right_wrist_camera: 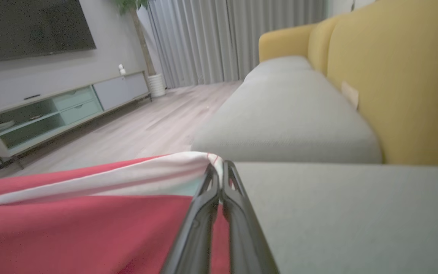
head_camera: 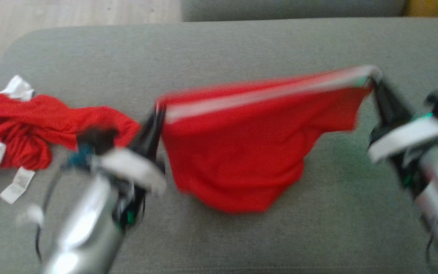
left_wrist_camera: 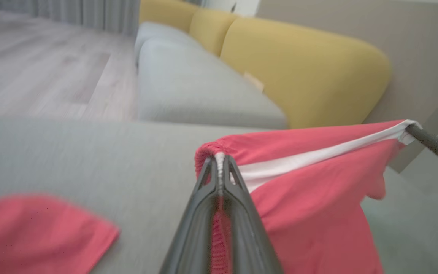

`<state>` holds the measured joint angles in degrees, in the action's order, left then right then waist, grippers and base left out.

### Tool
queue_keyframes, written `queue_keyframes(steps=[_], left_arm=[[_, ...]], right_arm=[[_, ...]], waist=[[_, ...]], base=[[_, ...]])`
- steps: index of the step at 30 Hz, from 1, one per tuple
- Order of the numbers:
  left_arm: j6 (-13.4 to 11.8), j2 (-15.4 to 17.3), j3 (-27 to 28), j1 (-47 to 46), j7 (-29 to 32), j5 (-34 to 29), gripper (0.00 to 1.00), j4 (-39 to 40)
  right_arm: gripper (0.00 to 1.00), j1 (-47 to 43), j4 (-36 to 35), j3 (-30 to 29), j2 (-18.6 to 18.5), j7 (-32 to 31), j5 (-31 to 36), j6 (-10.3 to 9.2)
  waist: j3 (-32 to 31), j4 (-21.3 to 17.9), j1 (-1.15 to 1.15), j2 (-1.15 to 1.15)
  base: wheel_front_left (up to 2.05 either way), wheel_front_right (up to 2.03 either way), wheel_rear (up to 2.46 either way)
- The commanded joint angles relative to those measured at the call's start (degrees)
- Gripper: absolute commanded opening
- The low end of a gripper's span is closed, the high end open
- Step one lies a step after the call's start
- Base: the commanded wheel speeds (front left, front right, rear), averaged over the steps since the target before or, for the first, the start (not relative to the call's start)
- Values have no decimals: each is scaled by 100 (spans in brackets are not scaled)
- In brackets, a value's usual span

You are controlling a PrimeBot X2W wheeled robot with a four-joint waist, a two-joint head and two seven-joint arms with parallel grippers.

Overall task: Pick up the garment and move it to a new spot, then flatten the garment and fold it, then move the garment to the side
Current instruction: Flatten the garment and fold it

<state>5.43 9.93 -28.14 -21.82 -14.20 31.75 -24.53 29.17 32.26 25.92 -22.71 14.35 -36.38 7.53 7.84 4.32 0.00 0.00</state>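
Holding the garment (head_camera: 242,152) by its white-banded edge, I see it at centre frame in the head view. It is stretched between my left gripper (head_camera: 157,114) at centre left and my right gripper (head_camera: 375,80) at upper right. Each pair of fingers is pinched tight on one end of that band. The band runs taut and slants up to the right, and the red body sags beneath it toward the grey cushion (head_camera: 219,49). Blur keeps me from telling whether the lowest fold touches. A second red garment (head_camera: 32,125) lies crumpled at the left edge, just beside my left wrist. Bare cushion spreads above the band, below the sag and at lower right. The cushion's rounded corner meets the floor (head_camera: 70,11) at upper left.

In the left wrist view my fingers (left_wrist_camera: 203,205) clamp the gathered corner at centre. The band stretches away to the right gripper's finger at the right edge. The other red cloth sits at lower left, with open grey cushion between it and me. The yellow backrest (left_wrist_camera: 299,72) crosses the upper right.

In the right wrist view my fingers (right_wrist_camera: 238,213) are clenched on the white corner at centre. Red cloth drapes across the lower left, bare cushion lies at lower right, and a cabinet (right_wrist_camera: 51,110) stands at the left.
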Motion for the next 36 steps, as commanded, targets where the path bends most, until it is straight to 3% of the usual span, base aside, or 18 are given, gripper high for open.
queue_keyframes(steps=[1, 6, 11, 17, 21, 26, 30, 31, 36], left_arm=[[48, 85, 245, -848, 15, -15, 0, 306], [164, 100, 57, -2683, 336, -143, 0, 394], [199, -148, -149, -4479, 235, -127, 0, -128], [204, -185, -384, -5653, -68, -338, 0, -809], [204, -75, -334, -5179, -77, -343, 0, -749], [205, 119, -195, -3822, -78, -475, 0, -492], [205, 107, 22, -2417, -79, -627, 0, 153], [205, 107, 22, -2417, -79, -627, 0, 153], [205, 65, 590, -688, -79, -995, 0, 1051]], right_arm=[[0, 538, -204, -83, -260, 64, 29, -4], [0, 2237, -25, -320, -630, 63, 225, -4], [0, 3867, 319, -444, -886, 55, 497, -4], [0, 4669, 413, -404, -856, 60, 886, -4], [0, 4155, 300, -241, -631, 54, 881, -4], [0, 2735, -183, -117, -360, 53, 710, -4], [0, 1261, -959, -465, -417, 59, 492, -4], [0, 1261, -959, -465, -417, 59, 492, -4], [0, -651, -1981, -1219, -393, 62, 462, -4]], waist=[[181, -226, 0, 0], [733, -705, 0, 0], [1282, -1055, 0, 0], [1681, -1378, 0, 0], [1784, -1444, 0, 0], [1739, -1322, 0, 0], [1519, -1064, 0, 0], [1519, -1064, 0, 0], [1008, -866, 0, 0]], base=[[0, 0, 0], [0, 0, 0], [0, 0, 0], [0, 0, 0], [0, 0, 0], [0, 0, 0], [0, 0, 0], [0, 0, 0], [0, 0, 0]])
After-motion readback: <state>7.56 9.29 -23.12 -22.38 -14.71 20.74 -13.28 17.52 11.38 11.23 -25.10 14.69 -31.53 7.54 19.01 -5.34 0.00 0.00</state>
